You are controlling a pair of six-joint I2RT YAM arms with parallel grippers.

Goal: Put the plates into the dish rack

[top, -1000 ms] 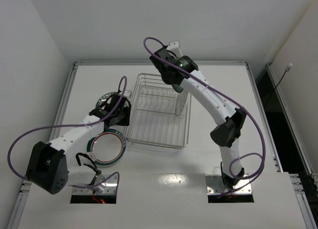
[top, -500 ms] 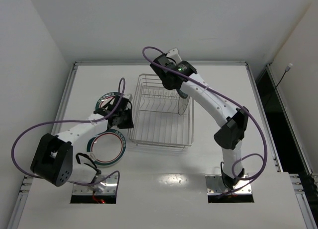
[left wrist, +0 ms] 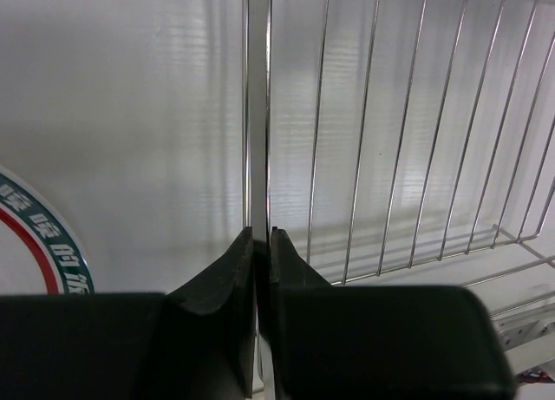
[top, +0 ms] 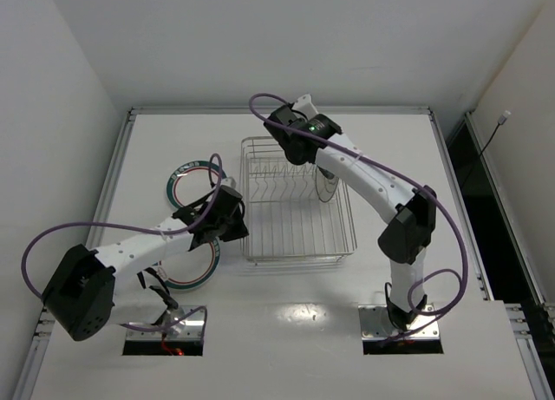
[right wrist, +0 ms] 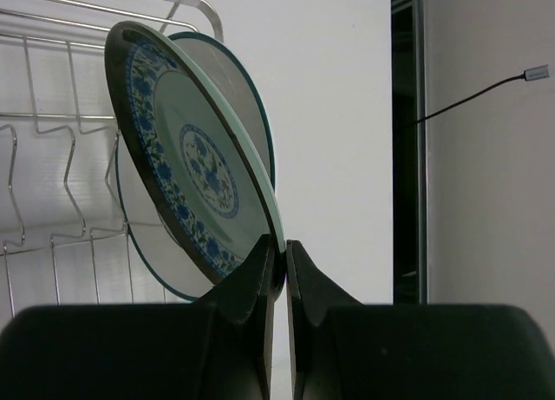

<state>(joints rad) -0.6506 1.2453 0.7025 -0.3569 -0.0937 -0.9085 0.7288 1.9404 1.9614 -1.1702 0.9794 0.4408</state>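
Note:
The silver wire dish rack (top: 290, 211) stands mid-table. My left gripper (top: 232, 223) is shut on the rack's left rim wire (left wrist: 257, 140); its fingertips (left wrist: 260, 237) pinch the wire. My right gripper (top: 317, 163) is shut on the rim of the teal-blue patterned plate (right wrist: 195, 153), held upright at the rack's right side (top: 328, 188). A second dark round rim (right wrist: 251, 96) shows just behind it. One green-rimmed plate (top: 184, 176) lies flat left of the rack. Another (top: 192, 265) lies nearer, partly under my left arm, and its edge shows in the left wrist view (left wrist: 30, 235).
The rack's upright prongs (top: 282, 168) run along its far half; its wires show in the right wrist view (right wrist: 52, 122). The side walls stand to the left and right. A dark gap (top: 490, 200) lies beyond the table's right edge.
The dish rack has shifted to the right and slightly nearer, with my left gripper moving right along with its left rim. My right gripper and its plate have moved with it.

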